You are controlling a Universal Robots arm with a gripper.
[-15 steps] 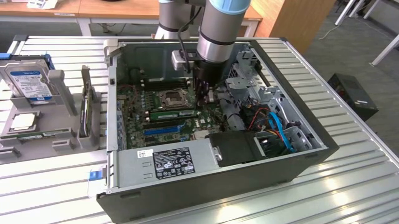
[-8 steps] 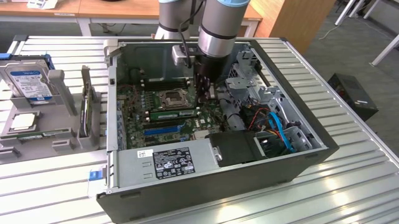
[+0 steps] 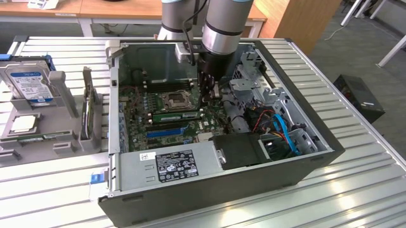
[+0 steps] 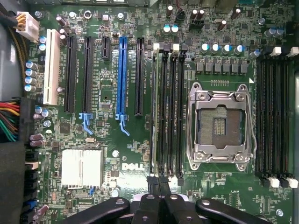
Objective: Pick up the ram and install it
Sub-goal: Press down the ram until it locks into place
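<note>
- The ram (image 3: 176, 115), a thin green stick, lies seated in a slot beside the CPU socket (image 3: 175, 99).
- Over it, the gripper (image 4: 159, 186) is closed, fingers together, gripping nothing.
- Beyond, the open case (image 3: 304, 164).

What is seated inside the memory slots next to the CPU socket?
One ram stick lies along the memory slots beside the empty CPU socket. The shut gripper covers the slots' near end, so the latching there is hidden.
</note>
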